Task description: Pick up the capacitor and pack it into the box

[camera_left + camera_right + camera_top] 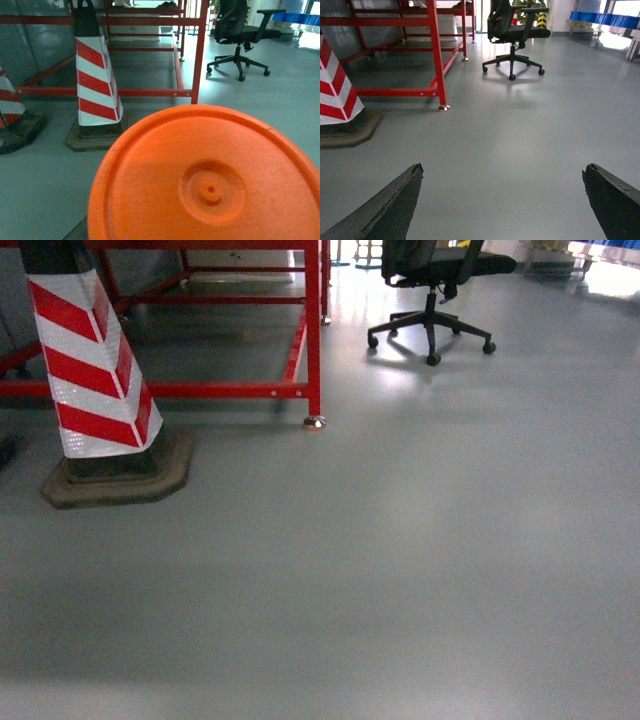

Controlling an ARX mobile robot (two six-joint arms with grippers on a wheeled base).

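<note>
Grey, glossy floor [400, 570] is filling most of every view, with the capacitor, an orange disc, appearing in the left wrist view and no box appearing in any of them; where the box is lying cannot be told from these pictures. The head view is showing a red-and-white striped cone [95, 370] on its dark base, a red steel frame [313, 330] behind it and a black office chair [435, 285] farther back. The right gripper [502, 200] is hanging with its two dark fingers [385, 205] spread wide apart and holding nothing, only bare floor lying between them. In the left wrist view an orange ribbed disc [210, 180] with a small central boss is covering the lower part of the picture; the left gripper's jaws are hidden behind it, so whether they are apart or together cannot be told, though the gripper is most likely holding the disc. The task appears to be at a travelling stage, with the capacitor most likely already picked. The main risk, as a judgement, is collision: the wheeled base is standing near the cone and the frame's foot [314, 421], and a careless turn could be clipping either. A second risk is that the orange disc is blocking the left wrist camera, leaving any left-arm reach poorly guided.
</note>
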